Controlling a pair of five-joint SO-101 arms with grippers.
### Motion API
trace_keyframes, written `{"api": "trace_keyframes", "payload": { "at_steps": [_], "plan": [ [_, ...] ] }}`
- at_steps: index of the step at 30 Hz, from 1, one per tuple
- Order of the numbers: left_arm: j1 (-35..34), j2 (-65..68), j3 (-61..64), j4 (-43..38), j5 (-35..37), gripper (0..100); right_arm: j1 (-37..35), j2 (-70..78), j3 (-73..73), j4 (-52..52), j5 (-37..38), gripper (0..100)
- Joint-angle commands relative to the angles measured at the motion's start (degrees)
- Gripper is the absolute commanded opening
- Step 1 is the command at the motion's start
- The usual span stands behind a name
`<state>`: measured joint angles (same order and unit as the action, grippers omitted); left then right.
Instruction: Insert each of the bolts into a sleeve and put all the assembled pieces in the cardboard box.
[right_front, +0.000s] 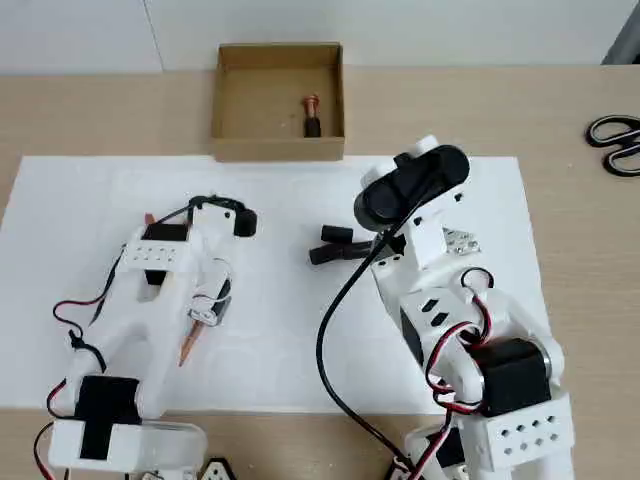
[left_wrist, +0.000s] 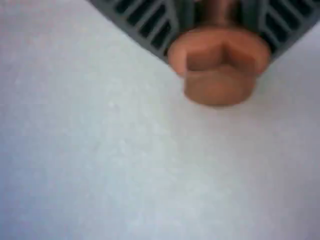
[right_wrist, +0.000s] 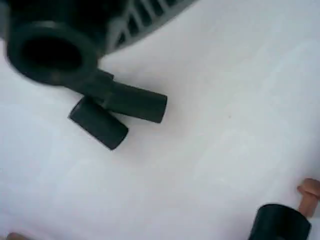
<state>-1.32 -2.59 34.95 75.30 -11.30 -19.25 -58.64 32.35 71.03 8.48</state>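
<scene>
Grips, in the left gripper (left_wrist: 215, 12), an orange bolt (left_wrist: 220, 70): jaws pressed onto the shaft, hex head sticking out just above the white sheet (left_wrist: 100, 165). Sits well apart from the cardboard box (right_front: 262, 100), on the arms' side of it and off to its left.

Appears to pinch, in the right gripper (right_wrist: 65, 35), a black sleeve (right_wrist: 45, 55), open bore turned toward the wrist camera. Lies likewise on the arms' side of the box, out from its right-hand corner.

Leaves a loose sleeve (right_wrist: 135, 102) and a second loose sleeve (right_wrist: 97, 125) flat on the sheet, touching each other and just beside the held one. Counts one assembled piece (right_front: 312, 115) inside the box, near its right wall.

Risks a miss at the mating step: bolt and held sleeve well apart, bolt axis and sleeve bore not lined up, so needs both arms turned before they meet. Risks a jam or a bolt twisted in the jaws if pushed in off-axis. Cannot tell how much shaft stands free beyond the jaws; too little would stall the insertion. Could also knock the loose sleeves and set them rolling when lifting the held one away, given how close they lie.
</scene>
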Motion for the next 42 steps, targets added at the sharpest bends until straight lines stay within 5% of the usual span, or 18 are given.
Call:
{"api": "trace_keyframes", "payload": {
  "at_steps": [1, 11, 18, 21, 26, 34, 42],
  "plan": [
    [-0.09, -0.62, -7.78, 4.22, -0.18, 1, 0.57, -1.27, -0.26, -1.45, 0.09, 0.3],
    [-0.09, -7.21, -32.31, 20.66, -0.18, 1, 0.66, -1.36, -0.44, -1.45, 0.44, 0.3],
    [-0.09, -20.22, -34.42, 23.21, -0.18, 1, 0.4, -1.36, -0.44, -1.45, 0.0, 0.3],
    [-0.18, -26.02, -34.42, 21.54, 0.7, 1, 0.4, -1.36, -0.26, -1.45, -0.18, 0.4],
    [0.26, -32.88, -34.33, 13.45, 12.22, 1, 0.4, -1.36, -0.18, -1.01, -1.76, 0.4],
    [11.08, -35.78, -29.93, 10.55, 26.11, 1, -0.57, -2.24, 1.14, -1.27, -9.49, 0.4],
    [12.4, -36.04, -24.92, 0.0, 28.48, 1, -7.34, -22.9, 15.65, -8.04, -9.49, 0.4]
  ]
}}
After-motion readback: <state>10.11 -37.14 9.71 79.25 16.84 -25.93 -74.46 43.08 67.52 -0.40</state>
